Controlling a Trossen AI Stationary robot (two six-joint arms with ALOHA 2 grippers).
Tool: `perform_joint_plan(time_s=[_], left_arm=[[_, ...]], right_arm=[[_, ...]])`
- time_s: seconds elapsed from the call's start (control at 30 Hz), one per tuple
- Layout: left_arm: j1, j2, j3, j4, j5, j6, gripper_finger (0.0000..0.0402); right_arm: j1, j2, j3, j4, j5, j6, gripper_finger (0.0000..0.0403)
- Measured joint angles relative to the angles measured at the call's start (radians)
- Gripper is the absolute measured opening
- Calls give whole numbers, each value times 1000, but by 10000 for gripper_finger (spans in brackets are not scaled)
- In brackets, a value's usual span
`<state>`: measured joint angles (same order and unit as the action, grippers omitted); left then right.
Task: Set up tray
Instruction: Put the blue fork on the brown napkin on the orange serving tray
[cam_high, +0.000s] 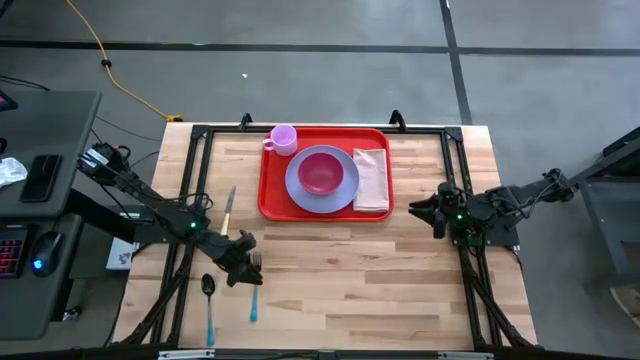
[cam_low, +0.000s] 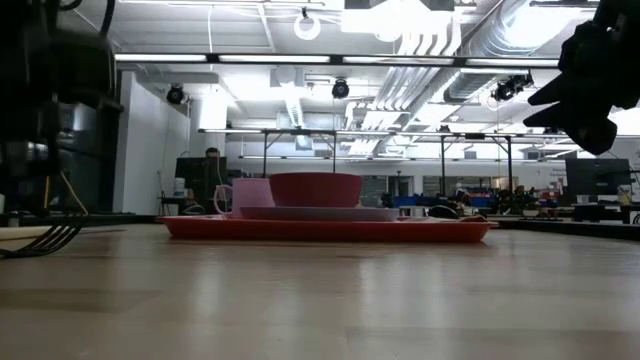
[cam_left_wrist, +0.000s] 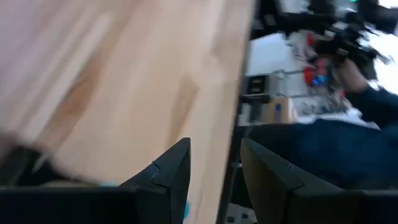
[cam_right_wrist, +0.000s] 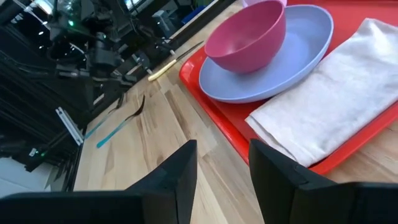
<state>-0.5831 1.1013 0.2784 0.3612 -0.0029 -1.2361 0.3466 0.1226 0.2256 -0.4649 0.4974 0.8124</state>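
- Left gripper (cam_high: 243, 262) low over the fork (cam_high: 254, 290), beside the spoon (cam_high: 208, 300) and knife (cam_high: 228, 212); fingers parted, nothing held.
- Probably the cutlery step: next, closing on the fork and carrying it over.
- Tray (cam_high: 272, 198) at the table's far middle, holding plate (cam_high: 300, 190), bowl (cam_high: 321, 171), cup (cam_high: 284, 138), napkin (cam_high: 371, 179).
- Right gripper (cam_high: 425, 209) waiting just beside the tray, open, empty.

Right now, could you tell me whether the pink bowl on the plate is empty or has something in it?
Empty: the right wrist view looks into the pink bowl, upright on the lavender plate, and shows only its bare inside.
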Motion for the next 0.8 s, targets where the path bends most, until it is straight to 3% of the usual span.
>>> perform_joint_plan(time_s=[0.17,0.37,0.67,0.8], left_arm=[[0,1,15,-120,-4,-136,172],[0,1,118,-325,-3,-242,172],[0,19,369,-874,-5,-349,172],[0,39,411,-960,-8,-465,172]], right_arm=[[0,0,0,13,3,0,123],[0,0,0,15,6,0,123],[0,0,0,15,9,-5,123],[0,0,0,14,9,-5,123]])
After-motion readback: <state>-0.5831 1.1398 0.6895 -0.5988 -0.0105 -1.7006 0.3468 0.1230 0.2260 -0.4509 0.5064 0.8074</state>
